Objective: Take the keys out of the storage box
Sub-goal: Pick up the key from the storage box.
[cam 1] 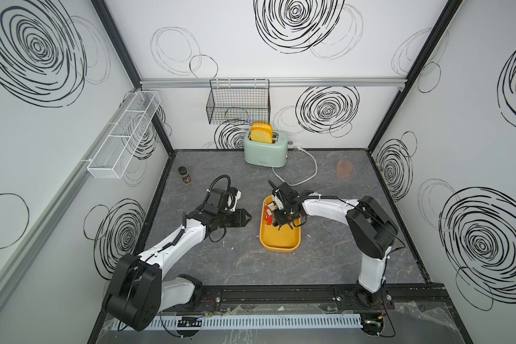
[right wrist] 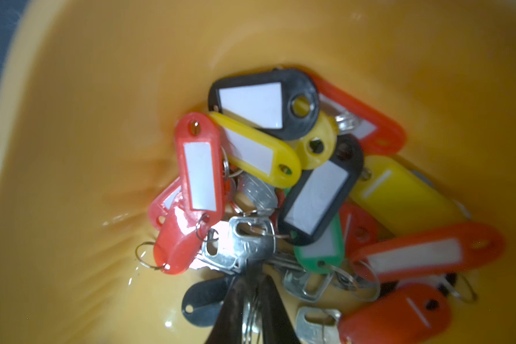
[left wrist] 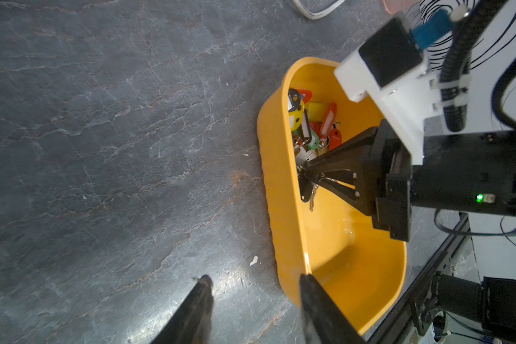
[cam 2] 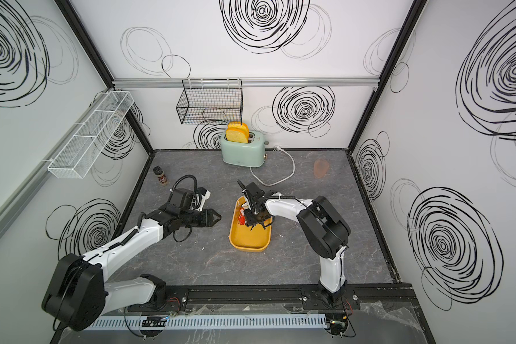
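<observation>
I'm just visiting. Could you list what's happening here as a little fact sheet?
Setting: grey table
storage box: yellow, mid-table
keys: heaped at the box's far end, coloured tags
right gripper: inside the box, shut on keys from the heap
left gripper: open, empty, beside the box
Background: mint toaster holding toast

Glossy plastic storage box [right wrist: 72,149], shiny metal keys [right wrist: 251,235]

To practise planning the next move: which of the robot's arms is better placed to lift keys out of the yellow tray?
Right, I'd say. The right fingers are down inside the tray, closed on some of the keys. The left fingers hang open outside the tray, holding nothing.
</observation>
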Robot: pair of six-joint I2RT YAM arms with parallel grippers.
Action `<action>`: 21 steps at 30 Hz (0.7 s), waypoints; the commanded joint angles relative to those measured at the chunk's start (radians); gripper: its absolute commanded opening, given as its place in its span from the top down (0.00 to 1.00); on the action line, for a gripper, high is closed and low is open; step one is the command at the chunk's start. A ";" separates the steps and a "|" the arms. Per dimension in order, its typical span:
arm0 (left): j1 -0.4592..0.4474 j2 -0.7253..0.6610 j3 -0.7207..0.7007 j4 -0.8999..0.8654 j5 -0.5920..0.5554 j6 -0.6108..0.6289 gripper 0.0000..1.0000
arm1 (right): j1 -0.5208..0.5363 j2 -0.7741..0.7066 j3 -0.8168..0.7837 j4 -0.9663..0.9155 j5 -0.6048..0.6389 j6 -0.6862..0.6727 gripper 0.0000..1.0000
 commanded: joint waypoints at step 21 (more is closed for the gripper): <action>-0.004 0.003 0.004 0.042 -0.001 -0.006 0.49 | -0.003 -0.149 0.082 -0.086 0.048 -0.029 1.00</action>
